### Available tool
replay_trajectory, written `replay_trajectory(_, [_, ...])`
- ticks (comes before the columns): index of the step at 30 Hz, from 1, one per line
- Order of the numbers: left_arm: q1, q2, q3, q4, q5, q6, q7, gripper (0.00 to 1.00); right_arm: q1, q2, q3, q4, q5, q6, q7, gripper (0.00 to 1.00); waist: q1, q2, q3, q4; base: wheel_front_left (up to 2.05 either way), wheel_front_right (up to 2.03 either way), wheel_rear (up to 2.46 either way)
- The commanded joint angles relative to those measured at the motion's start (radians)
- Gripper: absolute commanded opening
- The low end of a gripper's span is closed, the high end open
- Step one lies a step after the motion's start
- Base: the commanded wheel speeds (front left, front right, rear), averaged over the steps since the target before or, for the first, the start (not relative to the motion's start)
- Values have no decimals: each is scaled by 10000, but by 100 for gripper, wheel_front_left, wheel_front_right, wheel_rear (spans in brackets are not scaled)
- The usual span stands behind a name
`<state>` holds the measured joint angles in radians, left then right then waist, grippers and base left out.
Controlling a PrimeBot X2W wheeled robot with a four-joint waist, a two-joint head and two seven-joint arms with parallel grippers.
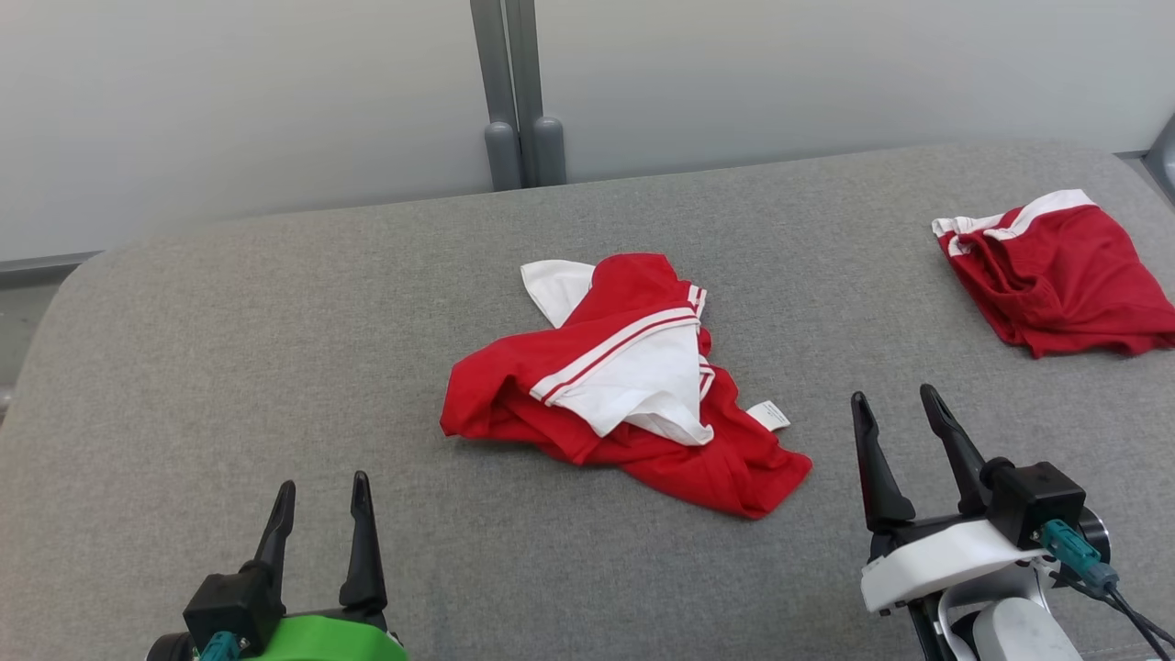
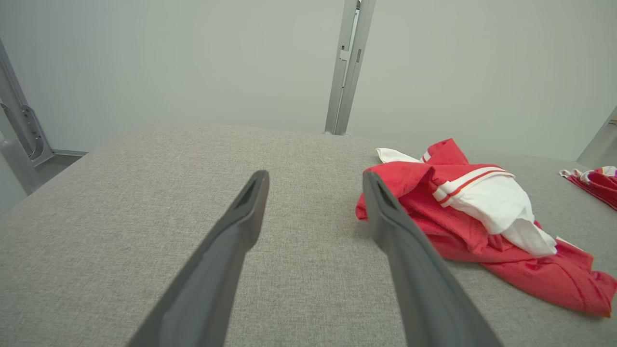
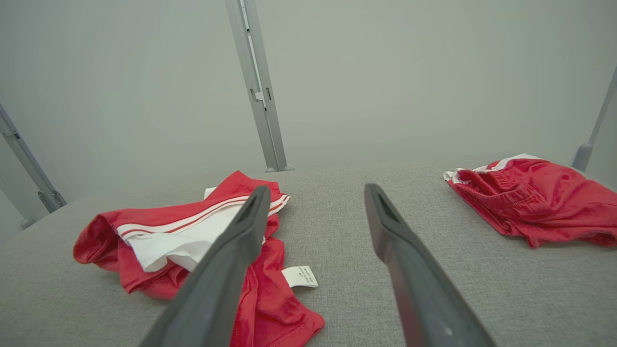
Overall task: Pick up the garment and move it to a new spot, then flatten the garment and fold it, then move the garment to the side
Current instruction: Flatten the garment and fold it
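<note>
wall: pale grey panels behind everything, split by a grey upright post at centre.
desk: grey woven fabric top with rounded far corners. It spans the head view from edge to edge.
garment: red with white panels and red-white stripes. It lies crumpled in a loose heap at the middle of the desk. A white piece is folded over the top and a red tail trails toward the near right. Nothing grips it.
second garment: same red with white trim, lying in a flatter bundle at the far right of the desk, well apart from the heap.
right arm pose: white housing low at the right of the head view, tilted. The fingers point up-view and lean slightly left.
right tool: fingers spread wide, nothing between them. The tips are near the heap's near-right end but apart from it.
left arm pose: green housing at the bottom left edge, fingers pointing up-view.
left tool: fingers spread, nothing between them. It sits over bare desk, nearer than the heap and to its left, well apart from it.
care label: small white tag lying flat on the desk at the heap's right edge.
</note>
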<state>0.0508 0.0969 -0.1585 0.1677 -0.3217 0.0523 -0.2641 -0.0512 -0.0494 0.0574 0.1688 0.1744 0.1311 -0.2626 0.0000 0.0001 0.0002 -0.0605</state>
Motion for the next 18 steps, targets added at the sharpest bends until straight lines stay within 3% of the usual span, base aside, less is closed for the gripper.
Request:
replay_trajectory(1, [60, -32, 79, 35, 84, -79, 0, 100, -30, -19, 20, 39, 35, -7, -31, 100, 0, -1, 9, -6, 0, 0, 0])
replay_trajectory(12, [-123, -162, 188, 113, 407, -314, 1, 100, -108, -19, -20, 31, 7, -7, -31, 100, 0, -1, 149, -10, 0, 0, 0])
replay_trajectory(18, [-896, -104, -624, 335, 1000, -731, 96, 100, -281, -21, -29, -57, 34, -7, -31, 100, 0, -1, 474, -129, 0, 0, 0])
